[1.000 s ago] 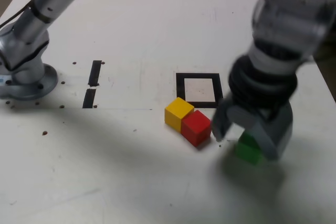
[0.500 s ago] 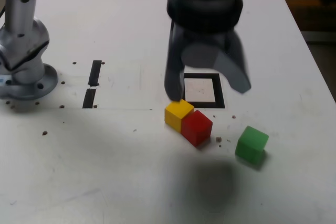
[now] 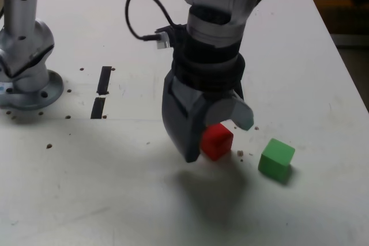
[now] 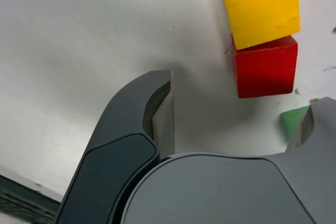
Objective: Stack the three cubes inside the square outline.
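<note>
A: End effector status?
B: The end effector [image 3: 216,133] hangs low over the bench [image 3: 115,188], jaws spread, empty.
A: Cube positions?
B: In the exterior view, red cube [image 3: 217,140] sits between the jaws, yellow cube [image 4: 262,6] hidden by the gripper; green cube [image 3: 277,159] lies right, apart.

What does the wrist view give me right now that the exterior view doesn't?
Only the wrist view shows the yellow cube, sitting against the red cube; in the exterior view the gripper hides it. Only the exterior view shows the arm's base, the two tape strips and the whole green cube. Both show the open gripper, red cube and green cube.
</note>
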Robot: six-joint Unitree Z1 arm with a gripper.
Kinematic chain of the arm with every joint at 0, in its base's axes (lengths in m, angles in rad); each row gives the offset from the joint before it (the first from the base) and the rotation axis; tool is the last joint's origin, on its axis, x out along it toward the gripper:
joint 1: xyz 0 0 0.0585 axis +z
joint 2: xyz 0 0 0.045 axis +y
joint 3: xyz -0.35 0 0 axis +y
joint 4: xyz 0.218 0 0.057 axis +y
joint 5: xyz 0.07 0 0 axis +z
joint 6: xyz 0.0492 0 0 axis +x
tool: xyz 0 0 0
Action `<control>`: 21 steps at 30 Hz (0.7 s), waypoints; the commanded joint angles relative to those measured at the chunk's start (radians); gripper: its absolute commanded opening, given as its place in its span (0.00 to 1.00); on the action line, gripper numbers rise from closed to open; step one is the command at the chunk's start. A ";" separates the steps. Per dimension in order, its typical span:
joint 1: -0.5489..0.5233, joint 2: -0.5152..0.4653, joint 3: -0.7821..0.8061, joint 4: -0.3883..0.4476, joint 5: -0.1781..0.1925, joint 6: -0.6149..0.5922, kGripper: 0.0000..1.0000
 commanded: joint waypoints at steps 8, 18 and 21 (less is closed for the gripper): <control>0.036 0.092 0.009 -0.089 0.023 -0.203 0.84; 0.055 0.135 0.010 -0.111 0.033 -0.220 0.49; 0.055 0.136 0.011 -0.111 0.050 -0.229 0.36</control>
